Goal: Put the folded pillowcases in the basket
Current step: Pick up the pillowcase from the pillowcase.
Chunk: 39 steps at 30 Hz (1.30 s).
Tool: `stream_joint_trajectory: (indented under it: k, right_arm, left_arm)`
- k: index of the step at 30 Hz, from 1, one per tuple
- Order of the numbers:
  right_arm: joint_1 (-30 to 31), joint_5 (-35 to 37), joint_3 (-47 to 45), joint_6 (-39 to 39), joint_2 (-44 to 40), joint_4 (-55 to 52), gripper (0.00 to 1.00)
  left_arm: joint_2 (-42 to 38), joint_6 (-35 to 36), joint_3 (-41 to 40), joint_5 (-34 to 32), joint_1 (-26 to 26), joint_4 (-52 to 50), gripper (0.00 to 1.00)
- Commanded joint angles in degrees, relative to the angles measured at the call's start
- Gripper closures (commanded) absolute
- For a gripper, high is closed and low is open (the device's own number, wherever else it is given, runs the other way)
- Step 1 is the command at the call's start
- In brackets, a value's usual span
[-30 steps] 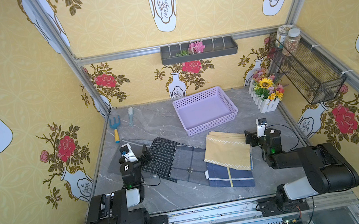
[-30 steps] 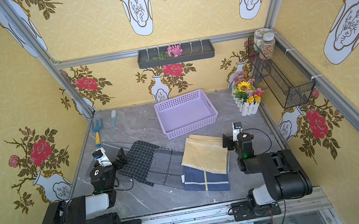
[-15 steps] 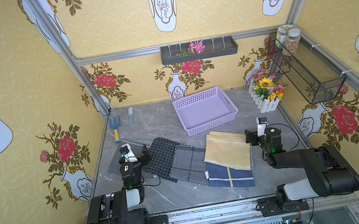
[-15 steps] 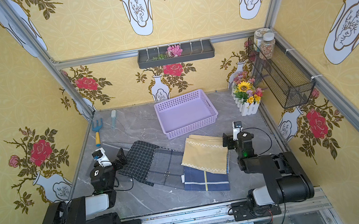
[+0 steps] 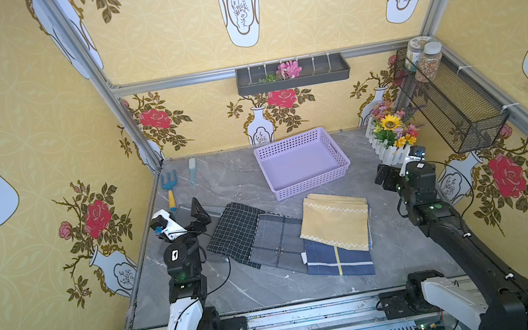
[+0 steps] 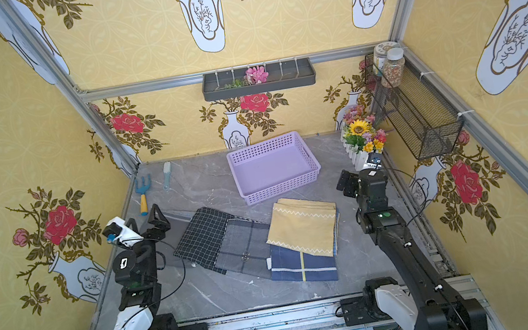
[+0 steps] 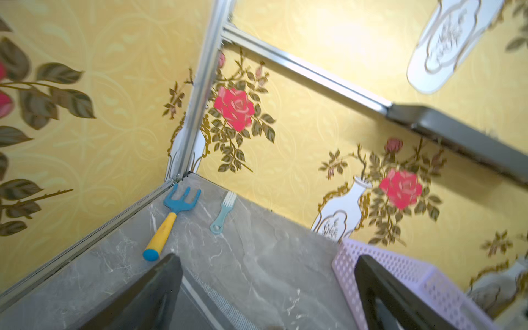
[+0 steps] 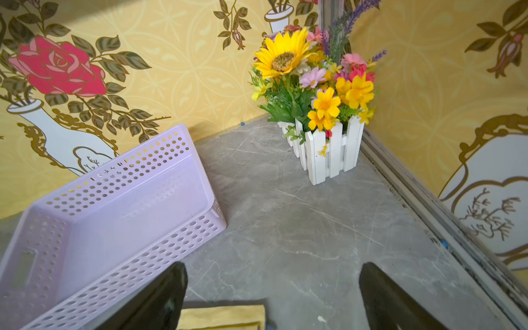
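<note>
A lavender basket (image 5: 302, 164) with perforated walls sits toward the back of a grey marble table (image 5: 257, 292), and nothing lies inside it. Its long sides run roughly across the table from left to right, turned slightly so the right end is nearer the back wall. In both top views, five folded pillowcases lie in front of it in an overlapping row. On the left is the dark grey pillowcase, then the black checked pillowcase (image 5: 233, 230), then the grey plaid pillowcase (image 5: 274, 239). On the right, the yellow pillowcase (image 5: 334, 223) rests on top of the navy pillowcase (image 5: 338, 260), which shows at the front. The yellow one is close to the basket's near wall with a sliver of table between them. From above it looks almost square, so its long axis is hard to call. Its two white zigzag trims run left to right, skewed the opposite way to the basket, and its stacked fold edges face the basket. The left gripper (image 7: 265, 260) is at the table's left side beside the checked cloth, jaws spread wide and holding nothing. The right gripper (image 8: 273, 264) is at the right side near a white flower box (image 8: 328, 148), also spread wide with nothing in it.
</note>
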Motion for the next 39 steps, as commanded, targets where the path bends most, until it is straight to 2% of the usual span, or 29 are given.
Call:
stream_joint_trajectory:
  k: [1, 6, 8, 11, 15, 21, 27, 34, 39]
  right_arm:
    - [0.02, -6.48, 2.17, 6.71, 0.06, -14.91, 0.03]
    - [0.03, -16.92, 0.86, 8.58, 0.65, -16.83, 0.03]
    - [0.08, -19.81, 0.2, 9.03, 1.66, -17.49, 0.03]
    - [0.59, -22.95, -0.28, 9.55, 4.34, -18.73, 0.03]
    - [2.14, -22.82, 0.87, 10.58, 7.86, -22.69, 0.03]
    - [4.33, -19.74, 2.2, 10.58, 10.77, -28.05, 0.03]
    - [4.79, -19.74, 1.13, 11.06, 11.27, -28.82, 0.03]
    - [4.97, -20.82, 0.27, 10.93, 13.38, -28.46, 0.0]
    - [5.74, -21.29, -0.64, 11.48, 14.73, -27.2, 0.05]
  left_arm:
    - [-2.1, -10.83, 3.28, -1.47, 0.09, -17.71, 0.0]
    - [-0.77, -10.78, 6.52, 12.72, 0.05, -21.36, 0.0]
    - [0.4, -11.03, 6.4, 19.8, 0.04, -19.23, 0.0]
    - [3.12, -13.13, 6.56, 26.85, -0.5, -16.1, 0.0]
    - [6.89, -14.02, 8.48, 27.72, -4.8, -15.47, 0.0]
    - [17.72, -14.37, 13.21, 23.72, -18.89, -13.32, 0.0]
    - [28.87, -14.13, 16.64, 20.63, -29.0, -8.87, 0.0]
    - [34.58, -13.2, 14.15, 21.42, -32.65, -0.18, 0.0]
    - [34.61, -10.82, 13.54, 22.8, -33.81, 0.2, 0.0]
